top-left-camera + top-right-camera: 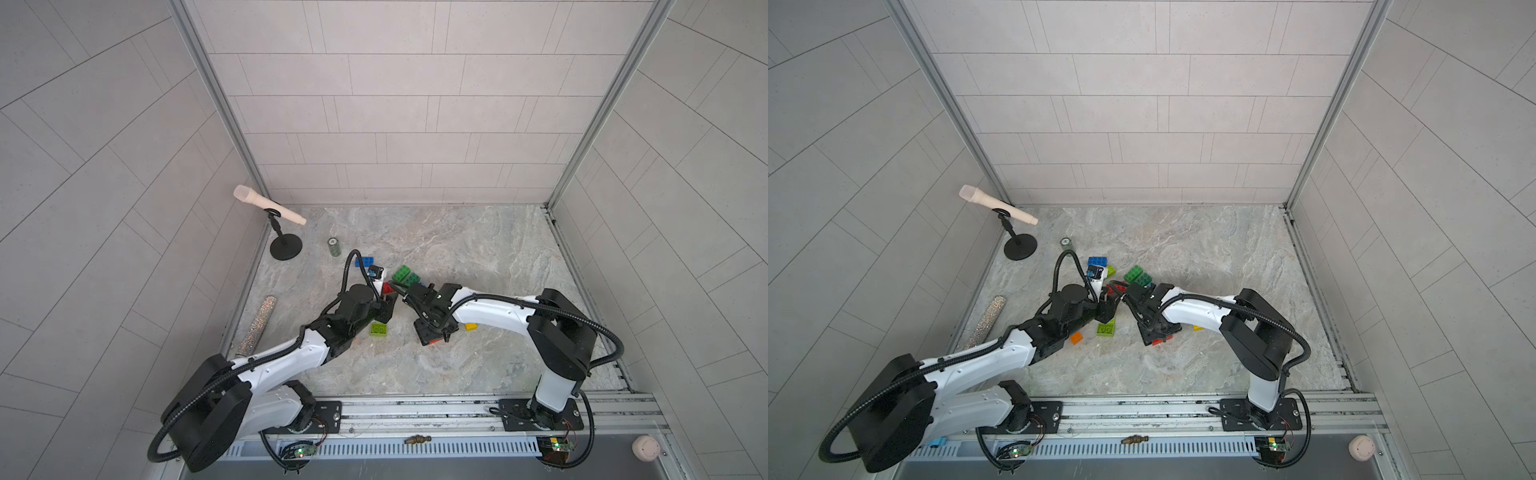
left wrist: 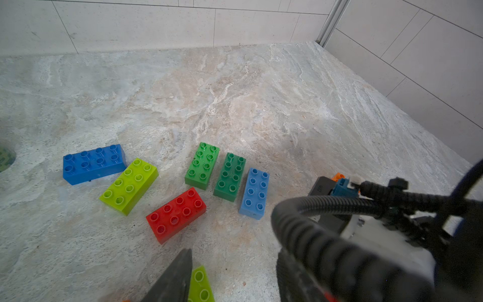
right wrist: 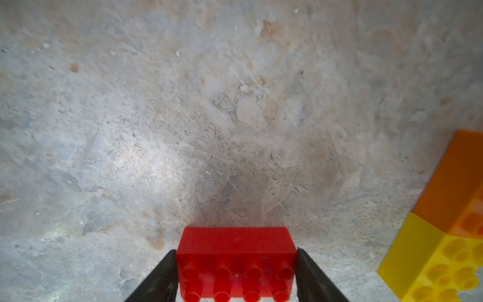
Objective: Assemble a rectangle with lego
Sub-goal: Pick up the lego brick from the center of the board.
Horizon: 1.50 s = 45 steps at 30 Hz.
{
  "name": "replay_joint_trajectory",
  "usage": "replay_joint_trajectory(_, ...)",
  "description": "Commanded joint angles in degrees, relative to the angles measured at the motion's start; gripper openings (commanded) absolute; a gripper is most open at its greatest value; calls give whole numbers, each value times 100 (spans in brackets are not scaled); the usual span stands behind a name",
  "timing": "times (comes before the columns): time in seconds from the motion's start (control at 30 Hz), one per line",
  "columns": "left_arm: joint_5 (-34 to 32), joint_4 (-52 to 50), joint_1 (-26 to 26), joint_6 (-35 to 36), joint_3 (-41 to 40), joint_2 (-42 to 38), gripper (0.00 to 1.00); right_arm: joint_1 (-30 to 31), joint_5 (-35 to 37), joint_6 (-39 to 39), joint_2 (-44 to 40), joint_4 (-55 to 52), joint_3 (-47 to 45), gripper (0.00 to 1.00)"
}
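— Which bricks did we have nearest us?
— Our right gripper [image 3: 236,253] was clamped on the short ends of a red brick [image 3: 235,241]. A yellow brick [image 3: 418,261] touched an orange brick [image 3: 454,177] just beside it.
— And our left gripper [image 1: 385,311]?
— We saw both fingers standing apart, one just beside a lime brick [image 2: 200,285]. They gripped nothing.
— Farther out on the marble table [image 2: 235,91]?
— We had a loose red brick [image 2: 175,214], a second lime brick [image 2: 129,185] and a dark blue brick [image 2: 92,163]. A light blue brick [image 2: 254,193], dark green brick [image 2: 230,176] and green brick [image 2: 202,164] lay side by side, studs up.
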Motion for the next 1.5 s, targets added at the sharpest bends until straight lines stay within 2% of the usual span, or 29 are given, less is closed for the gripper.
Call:
replay_joint_trajectory(0.0,-13,110,34,-35,35,22,57,-26,58,-34,126,-56,36,68)
replay_joint_trajectory(1.0,-8,92,28,-31,53,63,57,-47,31,-202,306,-8,34,70)
replay_joint_trajectory(1.27,-23,77,35,-29,65,62,57,-83,67,-224,119,-117,88,60)
replay_joint_trajectory(1.4,-11,35,27,44,112,84,57,-339,14,-407,-550,-412,42,52)
replay_joint_trajectory(1.47,165,49,18,312,164,163,55,-591,18,-579,-980,-636,-61,47)
